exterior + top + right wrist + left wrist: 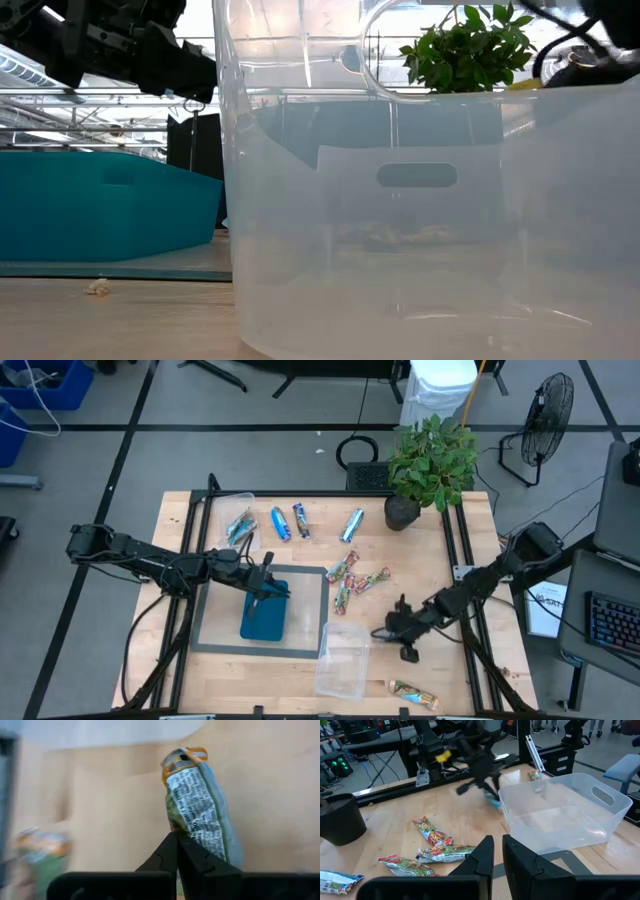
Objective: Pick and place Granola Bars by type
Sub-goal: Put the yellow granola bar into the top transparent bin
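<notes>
A pale wooden table (pixel 420 550) stands on grey floor, a potted plant (pixel 428 465) at its back edge. The right gripper (pixel 177 840) pinches a crinkled silver-tan granola bar (pixel 200 815) (small print showing); the left gripper (pixel 497 851) hangs narrow, empty.

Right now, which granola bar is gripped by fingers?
The blue-silver bar with an orange end, pinched by the right gripper; the other bars in view lie ungripped.

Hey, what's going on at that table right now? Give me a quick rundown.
Right gripper shut on a bar, beside clear tub. Left gripper over teal tray. Nothing blocking.
</notes>
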Action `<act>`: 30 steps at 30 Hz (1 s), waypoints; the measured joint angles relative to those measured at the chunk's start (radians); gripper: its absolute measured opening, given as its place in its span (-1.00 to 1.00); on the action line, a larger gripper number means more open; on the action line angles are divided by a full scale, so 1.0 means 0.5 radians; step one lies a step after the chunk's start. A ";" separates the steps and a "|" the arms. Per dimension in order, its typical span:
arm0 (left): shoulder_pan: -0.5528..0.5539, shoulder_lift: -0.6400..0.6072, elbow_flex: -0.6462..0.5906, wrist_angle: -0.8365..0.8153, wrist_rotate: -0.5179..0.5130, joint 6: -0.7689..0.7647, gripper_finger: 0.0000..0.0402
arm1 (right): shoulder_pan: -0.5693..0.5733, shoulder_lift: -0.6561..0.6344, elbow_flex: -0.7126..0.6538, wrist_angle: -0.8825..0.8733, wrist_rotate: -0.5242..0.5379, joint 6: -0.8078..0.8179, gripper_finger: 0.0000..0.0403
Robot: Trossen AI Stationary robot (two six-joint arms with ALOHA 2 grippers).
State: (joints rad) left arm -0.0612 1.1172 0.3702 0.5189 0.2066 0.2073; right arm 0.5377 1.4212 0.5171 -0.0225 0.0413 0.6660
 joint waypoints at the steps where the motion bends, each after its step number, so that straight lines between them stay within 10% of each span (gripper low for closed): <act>1: 0.000 0.000 0.000 -0.004 0.000 0.000 -0.77 | -0.024 -0.029 0.000 -0.044 0.038 -0.025 -1.00; 15: 0.000 0.000 0.000 -0.047 -0.022 -0.005 -0.77 | -0.116 -0.616 0.157 -0.954 0.544 -0.107 -0.95; 30: 0.000 0.000 0.000 -0.061 -0.050 -0.005 -0.77 | -0.306 -0.647 0.007 -1.084 0.257 0.422 0.08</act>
State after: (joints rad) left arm -0.0612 1.1172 0.3702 0.4885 0.1814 0.2050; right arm 0.3848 1.0977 0.5206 -0.5644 0.1700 0.8770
